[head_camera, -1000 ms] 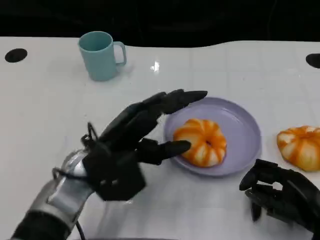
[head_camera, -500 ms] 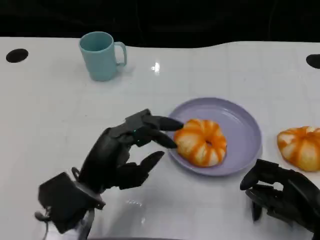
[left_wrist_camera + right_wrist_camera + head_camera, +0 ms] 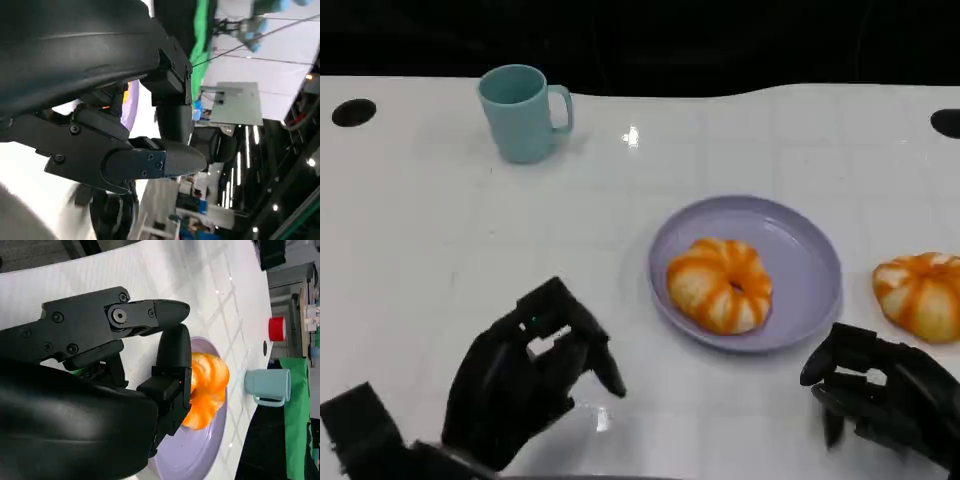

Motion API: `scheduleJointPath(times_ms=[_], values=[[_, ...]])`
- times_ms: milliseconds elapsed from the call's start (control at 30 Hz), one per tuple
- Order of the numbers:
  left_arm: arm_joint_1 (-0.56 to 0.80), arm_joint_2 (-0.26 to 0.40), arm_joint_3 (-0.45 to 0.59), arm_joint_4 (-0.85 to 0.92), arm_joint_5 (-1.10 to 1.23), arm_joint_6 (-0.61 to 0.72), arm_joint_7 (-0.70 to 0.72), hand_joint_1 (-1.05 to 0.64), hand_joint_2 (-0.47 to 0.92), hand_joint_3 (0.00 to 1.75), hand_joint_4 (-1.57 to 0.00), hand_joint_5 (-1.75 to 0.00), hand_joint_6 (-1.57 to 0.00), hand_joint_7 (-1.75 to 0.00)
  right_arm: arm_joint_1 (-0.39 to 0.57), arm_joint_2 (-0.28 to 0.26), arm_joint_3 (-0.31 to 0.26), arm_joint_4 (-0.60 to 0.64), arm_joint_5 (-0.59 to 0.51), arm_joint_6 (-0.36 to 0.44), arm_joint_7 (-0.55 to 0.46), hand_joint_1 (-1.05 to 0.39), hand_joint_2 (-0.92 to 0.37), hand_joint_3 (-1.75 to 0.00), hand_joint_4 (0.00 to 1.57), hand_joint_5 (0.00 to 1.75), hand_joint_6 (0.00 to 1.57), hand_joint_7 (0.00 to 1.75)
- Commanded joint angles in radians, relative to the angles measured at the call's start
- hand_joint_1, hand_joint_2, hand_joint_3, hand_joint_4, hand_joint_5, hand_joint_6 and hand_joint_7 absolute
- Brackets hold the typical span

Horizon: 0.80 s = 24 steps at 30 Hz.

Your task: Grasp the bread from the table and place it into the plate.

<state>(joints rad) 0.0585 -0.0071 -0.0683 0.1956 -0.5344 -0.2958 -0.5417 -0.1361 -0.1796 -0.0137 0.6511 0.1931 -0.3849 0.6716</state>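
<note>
One orange-striped bread roll (image 3: pixel 721 284) lies inside the lilac plate (image 3: pixel 810 250), touched by neither hand; that placement appears complete. A second roll (image 3: pixel 920 293) sits on the white table (image 3: pixel 420 220), just beside the plate's right rim, so it may remain outstanding. The left hand (image 3: pixel 525 375) is moving, raised near the table's front edge, fingers curled inward, holding nothing. The right hand (image 3: pixel 880 395) sits near the second roll, fingers likewise curled, empty. A teal mug (image 3: pixel 523 110) stands well apart.

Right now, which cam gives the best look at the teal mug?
Head view: the teal mug stands whole and upright at the table's far left, handle toward the purple plate. Right wrist view shows the mug small and on its side in the picture, beyond the plate. Left wrist view gives nothing I can identify as the mug.
</note>
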Motion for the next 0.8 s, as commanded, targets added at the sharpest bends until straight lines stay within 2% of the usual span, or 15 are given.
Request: scheduleJointPath(times_ms=[33, 200, 433, 800], values=[[0.039, 0.004, 0.033, -0.035, -0.028, 0.074, -0.027, -0.75, 0.92, 0.42, -0.82, -1.75, -0.63, -1.62, 0.038, -0.018, 0.004, 0.01, -0.019, 0.02, 0.002, -0.53, -0.92, -0.29, 0.66, 1.75, 0.64, 1.41], [0.066, -0.004, 0.045, -0.044, -0.021, 0.098, -0.049, -0.73, 0.92, 0.41, -0.88, -1.75, -0.65, -1.66, 0.045, -0.018, 0.002, -0.005, -0.014, 0.047, -0.001, -0.55, -0.92, -0.28, 0.66, 1.75, 0.65, 1.4], [0.065, -0.009, 0.058, -0.026, -0.016, 0.122, -0.075, -0.74, 0.92, 0.36, -0.88, -1.75, -0.64, -1.72, 0.043, -0.018, 0.0, -0.001, -0.016, 0.049, -0.002, -0.54, -0.92, -0.28, 0.66, 1.75, 0.64, 1.41], [0.016, -0.014, 0.086, 0.042, 0.02, 0.093, -0.101, -0.76, 0.92, 0.38, -0.86, -1.75, -0.62, -1.71, 0.013, -0.021, -0.006, 0.039, -0.028, 0.01, -0.008, -0.51, -0.92, -0.3, 0.66, 1.75, 0.64, 1.41]])
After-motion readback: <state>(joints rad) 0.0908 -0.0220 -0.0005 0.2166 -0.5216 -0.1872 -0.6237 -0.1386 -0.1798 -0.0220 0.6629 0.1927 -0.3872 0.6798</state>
